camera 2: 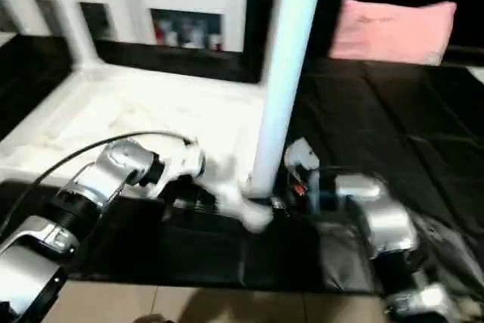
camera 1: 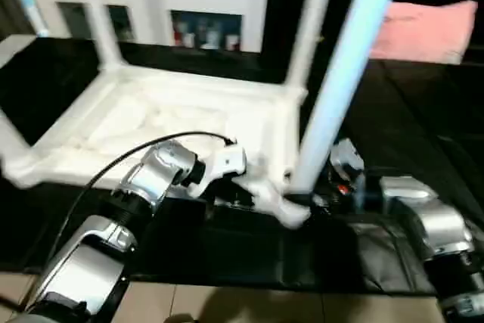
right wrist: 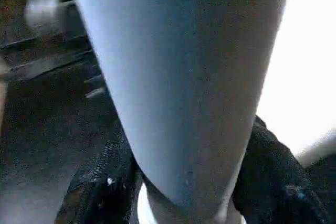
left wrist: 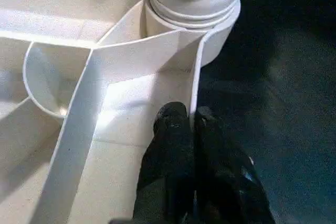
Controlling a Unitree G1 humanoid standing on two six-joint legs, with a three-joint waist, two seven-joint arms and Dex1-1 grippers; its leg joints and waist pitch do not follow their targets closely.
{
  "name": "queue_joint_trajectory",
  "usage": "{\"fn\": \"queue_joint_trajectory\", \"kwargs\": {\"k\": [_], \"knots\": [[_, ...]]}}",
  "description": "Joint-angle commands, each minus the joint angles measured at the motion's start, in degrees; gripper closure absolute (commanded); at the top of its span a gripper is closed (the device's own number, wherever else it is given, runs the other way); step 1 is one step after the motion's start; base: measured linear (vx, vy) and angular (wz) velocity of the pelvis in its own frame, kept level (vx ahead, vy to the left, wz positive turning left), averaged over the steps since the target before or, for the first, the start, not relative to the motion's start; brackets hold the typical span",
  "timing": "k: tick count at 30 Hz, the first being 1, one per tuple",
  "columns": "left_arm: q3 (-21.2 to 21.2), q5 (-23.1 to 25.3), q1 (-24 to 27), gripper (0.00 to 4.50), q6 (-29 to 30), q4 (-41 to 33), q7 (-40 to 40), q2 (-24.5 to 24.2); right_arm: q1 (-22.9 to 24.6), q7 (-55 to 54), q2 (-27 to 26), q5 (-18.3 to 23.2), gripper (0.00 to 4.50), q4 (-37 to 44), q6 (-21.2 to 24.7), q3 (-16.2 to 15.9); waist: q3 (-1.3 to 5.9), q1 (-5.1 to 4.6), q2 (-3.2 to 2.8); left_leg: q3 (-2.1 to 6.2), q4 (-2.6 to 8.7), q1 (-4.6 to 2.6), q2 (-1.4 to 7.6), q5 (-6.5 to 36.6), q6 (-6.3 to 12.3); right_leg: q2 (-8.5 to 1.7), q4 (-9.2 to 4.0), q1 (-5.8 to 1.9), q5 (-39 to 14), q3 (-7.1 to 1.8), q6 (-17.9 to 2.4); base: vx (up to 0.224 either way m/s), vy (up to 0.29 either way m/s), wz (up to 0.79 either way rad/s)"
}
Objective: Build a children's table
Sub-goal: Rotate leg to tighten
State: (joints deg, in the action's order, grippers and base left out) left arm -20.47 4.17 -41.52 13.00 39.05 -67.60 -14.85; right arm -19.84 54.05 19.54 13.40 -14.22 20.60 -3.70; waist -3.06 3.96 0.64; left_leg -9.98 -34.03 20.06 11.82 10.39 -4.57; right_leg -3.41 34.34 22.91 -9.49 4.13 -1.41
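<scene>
The white tabletop [camera 1: 151,119] lies upside down on a black mat, ribbed underside up. Two white legs [camera 1: 98,13] [camera 1: 310,28] stand in its far corners. A third leg [camera 1: 340,73] rises from the near right corner socket [left wrist: 194,14]. My left gripper [left wrist: 191,116] is shut on the tabletop's thin rim wall just beside that socket. My right gripper [right wrist: 184,203] is shut on the lower part of the third leg [right wrist: 184,77], with one black finger [right wrist: 100,182] on each side of it.
A white cabinet with glass doors [camera 1: 151,5] stands behind the tabletop. A pink pillow [camera 1: 423,28] lies at the back right on the black mat [camera 1: 423,111]. A black cable [camera 1: 113,168] arcs over my left forearm. Tan floor [camera 1: 227,304] shows at the near edge.
</scene>
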Motion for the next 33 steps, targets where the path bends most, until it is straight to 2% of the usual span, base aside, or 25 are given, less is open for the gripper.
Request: {"fn": "queue_joint_trajectory", "kwargs": {"k": [1,2,4,5,6,7,8,10,11,12,13,15,18,19,20,21,22,23,24,25,26,28,29,32,33], "knots": [[3.77,-1.37,-0.84,4.5,4.81,-2.49,10.06,3.73,0.91,-6.37,-4.68,-1.94,2.45,1.42,3.47,-3.59,3.61,-0.1,0.27,0.5,4.09,-0.05,0.98,12.89,0.5,-4.23,-5.34,-2.74,-24.57,-2.24,-7.11,0.0,0.0,0.0],[3.79,-1.37,-0.85,4.5,4.87,-2.5,10.15,3.79,0.91,-6.53,-4.76,-1.99,2.47,1.42,3.5,-3.59,3.6,-0.6,0.17,0.39,3.93,-0.01,0.74,12.98,0.79,-4.15,-5.54,-2.65,-24.66,-2.25,-7.17,0.0,0.0,0.0],[4.9,-1.25,-1.48,4.5,8.03,-2.85,15.33,7.03,-0.43,-16.04,-9.69,-3.17,2.49,0.6,7.73,-2.27,3.56,-1.05,0.12,0.35,3.85,-0.01,0.62,12.93,1.33,-4.04,-5.67,-2.56,-24.98,-2.24,-7.17,0.0,0.0,0.0],[4.99,-1.1,-1.75,4.5,8.31,-2.61,16.39,7.68,-0.95,-17.96,-10.64,-3.53,2.51,0.03,7.97,-2.02,3.55,-1.21,0.1,0.4,3.89,0.04,0.6,12.83,1.31,-3.99,-5.65,-2.64,-25.02,-2.2,-7.16,0.0,0.0,0.0],[5.23,-0.59,-2.61,4.5,9.41,-1.95,19.97,9.8,-2.67,-24.37,-13.75,-4.79,2.52,-1.8,8.76,-1.19,3.56,-1.67,0.03,0.44,3.85,-0.03,0.52,13.35,0.91,-3.93,-5.77,-2.45,-26.36,-2.07,-6.88,0.0,0.0,0.0],[5.8,-0.57,-3.39,4.5,9.73,-1.01,22.49,11.19,-4.11,-28.02,-15.61,-5.46,2.52,-3.65,8.37,-0.59,3.47,-1.8,-0.3,0.52,3.88,-0.09,0.42,13.75,0.96,-3.98,-6.09,-2.46,-27.36,-2.0,-6.37,0.0,0.0,0.0],[5.9,-0.39,-3.62,4.5,9.87,-0.79,23.28,11.61,-4.65,-29.64,-16.33,-5.95,2.52,-4.29,8.32,-0.26,3.45,-1.96,-0.31,0.43,3.82,-0.18,0.41,14.16,1.02,-3.94,-6.24,-2.22,-27.79,-2.05,-6.2,0.0,0.0,0.0],[6.17,0.5,-4.66,4.5,9.35,0.64,26.59,13.14,-7.18,-35.9,-19.16,-7.87,2.52,-7.59,7.85,0.98,3.65,-2.13,-0.38,0.55,3.89,-0.29,0.42,14.37,0.98,-3.91,-6.31,-2.3,-27.47,-2.02,-5.86,0.0,0.0,0.0],[6.15,0.81,-4.79,4.5,9.25,0.77,27.23,13.38,-7.65,-37.14,-19.77,-8.41,2.52,-8.18,7.85,1.26,3.59,-2.43,-0.48,0.62,4.06,-0.05,0.5,14.29,0.95,-3.85,-6.08,-2.28,-25.99,-2.12,-6.26,0.0,0.0,0.0],[5.65,1.28,-4.91,4.5,8.56,1.24,26.86,13.08,-7.8,-37.81,-20.36,-8.1,1.98,-8.43,7.42,2.05,3.68,-2.34,-0.47,0.55,4.05,-0.26,0.51,14.56,1.0,-3.84,-6.16,-2.27,-25.03,-2.16,-6.3,0.0,0.0,0.0],[5.52,1.34,-4.9,4.5,8.23,1.42,26.52,12.89,-7.76,-37.77,-20.39,-7.95,1.85,-8.36,7.23,2.22,3.65,-2.36,-0.57,0.63,4.12,-0.19,0.55,14.58,1.12,-3.9,-6.04,-2.37,-24.38,-2.19,-6.49,0.0,0.0,0.0],[5.01,1.8,-4.5,4.5,7.31,1.38,25.53,12.09,-7.34,-37.83,-20.42,-7.46,1.79,-7.47,7.04,2.87,3.86,-2.26,-0.39,0.51,4.13,0.15,0.59,13.07,1.66,-3.93,-5.65,-2.79,-20.28,-2.45,-7.2,0.0,0.0,0.0],[4.45,2.31,-3.73,4.5,6.3,1.2,24.4,10.84,-6.3,-37.22,-19.88,-7.33,1.36,-5.51,7.6,3.3,3.84,-2.16,-0.33,0.4,4.2,0.24,0.65,11.94,2.03,-3.95,-5.31,-2.99,-17.33,-2.57,-8.27,0.0,0.0,0.0],[4.45,2.31,-3.73,4.5,6.3,1.2,24.4,10.84,-6.3,-37.22,-19.88,-7.33,1.36,-5.51,7.6,3.3,3.89,-2.13,-0.36,0.39,4.16,0.28,0.62,11.66,2.1,-3.99,-5.24,-3.09,-16.95,-2.59,-8.38,0.0,0.0,0.0],[4.08,2.35,-3.4,4.5,6.12,1.11,23.39,10.22,-5.66,-36.04,-19.09,-7.28,1.3,-4.63,7.1,3.08,3.88,-2.2,-0.38,0.38,4.17,0.33,0.66,11.22,2.14,-4.04,-5.16,-3.1,-16.44,-2.62,-8.76,0.0,0.0,0.0],[3.1,2.18,-2.6,4.5,4.08,1.15,19.43,8.31,-3.42,-30.36,-15.42,-6.67,1.18,-1.84,5.15,2.04,3.82,-2.02,-0.36,0.35,4.14,0.21,0.64,11.54,2.43,-4.02,-5.39,-3.11,-16.99,-2.59,-8.55,0.0,0.0,0.0],[3.1,2.18,-2.6,4.5,4.08,1.15,19.43,8.31,-3.42,-30.36,-15.42,-6.67,1.05,-1.84,5.15,2.04,3.81,-1.88,-0.36,0.23,4.11,0.09,0.78,11.64,2.84,-3.96,-5.31,-3.12,-16.23,-2.73,-8.52,0.0,0.0,0.0],[2.65,2.09,-2.23,4.5,2.93,1.18,17.29,7.33,-2.37,-27.27,-13.39,-6.04,0.96,-0.51,4.46,1.77,3.81,-1.96,-0.33,0.31,4.16,0.34,0.79,11.28,2.89,-4.06,-5.16,-3.27,-15.69,-2.73,-8.81,0.0,0.0,0.0],[2.35,2.05,-2.01,4.5,1.89,1.24,15.84,6.68,-1.82,-25.4,-12.07,-5.49,0.84,0.19,4.2,1.89,3.87,-1.79,-0.31,0.23,4.1,0.28,0.81,10.99,3.19,-4.0,-5.19,-3.3,-15.02,-2.75,-8.75,0.0,0.0,0.0],[1.34,2.03,-1.44,4.5,-2.31,1.39,11.62,4.85,-0.71,-20.43,-8.49,-3.94,0.74,1.65,3.42,2.64,3.87,-1.84,-0.41,0.27,4.09,0.3,0.85,10.94,3.44,-4.05,-5.03,-3.31,-14.53,-2.73,-9.41,0.0,0.0,0.0],[1.34,2.03,-1.44,4.5,-2.31,1.39,11.62,4.85,-0.71,-20.43,-8.49,-3.94,0.74,1.65,3.42,2.64,3.85,-1.66,-0.4,0.3,4.09,0.26,0.85,11.1,3.69,-4.12,-5.26,-3.33,-15.03,-2.68,-9.3,0.0,0.0,0.0],[-0.41,1.34,-0.37,4.5,-6.78,1.2,3.51,1.75,0.67,-9.52,-1.79,-0.82,0.51,3.4,1.1,3.93,3.81,-1.6,-0.21,0.2,3.96,0.39,0.89,11.23,4.24,-4.13,-5.22,-3.48,-15.62,-2.71,-9.36,0.0,0.0,0.0],[-0.52,1.31,-0.32,4.5,-7.06,1.18,3.14,1.6,0.72,-9.03,-1.52,-0.68,0.51,3.45,1.01,3.99,3.84,-1.47,-0.27,0.19,3.93,0.31,0.91,11.36,4.47,-4.21,-5.29,-3.39,-15.96,-2.71,-9.43,0.0,0.0,0.0],[-2.94,1.44,0.19,4.5,-12.11,1.21,-3.82,-1.23,1.15,0.41,4.04,1.01,0.28,3.33,-0.74,4.13,3.68,-1.13,-0.07,0.17,4.02,0.17,1.17,11.94,4.62,-4.19,-5.26,-3.13,-17.26,-2.67,-9.56,0.0,0.0,0.0],[-3.32,1.37,0.15,4.5,-13.09,1.4,-5.2,-1.71,1.14,2.31,5.45,1.0,0.13,3.07,-1.05,3.72,3.59,-0.93,-0.21,0.15,4.01,0.01,1.26,12.51,4.44,-4.24,-5.33,-3.01,-18.37,-2.68,-9.53,0.0,0.0,0.0]]}}
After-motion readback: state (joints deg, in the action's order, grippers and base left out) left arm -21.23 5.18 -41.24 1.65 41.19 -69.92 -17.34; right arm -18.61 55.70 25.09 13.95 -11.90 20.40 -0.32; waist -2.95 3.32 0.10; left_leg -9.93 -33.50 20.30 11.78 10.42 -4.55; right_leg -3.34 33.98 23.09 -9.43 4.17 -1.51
